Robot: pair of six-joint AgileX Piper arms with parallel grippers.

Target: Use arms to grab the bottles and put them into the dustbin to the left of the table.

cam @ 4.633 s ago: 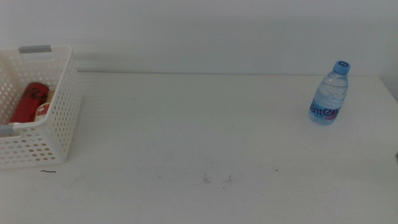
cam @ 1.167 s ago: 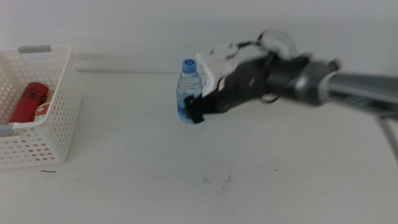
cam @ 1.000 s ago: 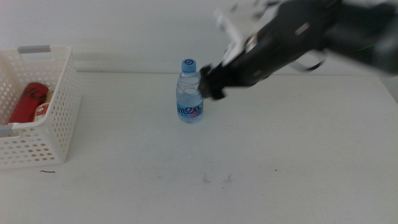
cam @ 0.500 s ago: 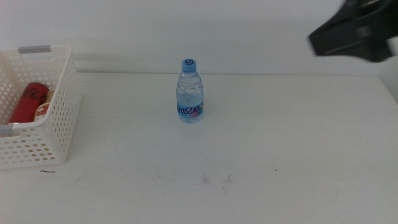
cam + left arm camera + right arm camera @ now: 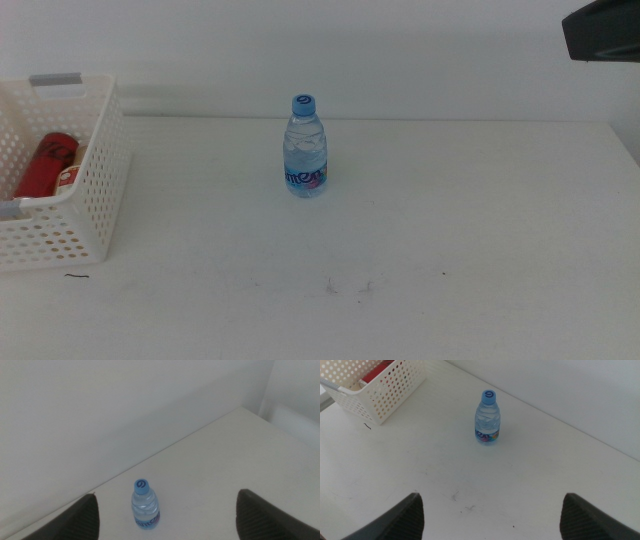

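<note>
White flat tabletop point(image 5: 450, 200) w/ small dark scuffs; plain pale wall behind. Clear blue-capped water bottle point(image 5: 305, 146) stands upright mid-table, near the far edge, well apart from the white perforated plastic basket point(image 5: 90, 210) at the table's left end. Red cola can point(image 5: 46, 164) lies inside the basket. Bottle's central spot likely puts it within my left arm's reach for the basket run. My left gripper point(image 5: 165, 517): jaws wide apart, empty, high over the table. My right gripper point(image 5: 490, 515): jaws spread, empty, high over the table. Approx. open room all round the bottle; basket wall is the only obstacle.
</note>
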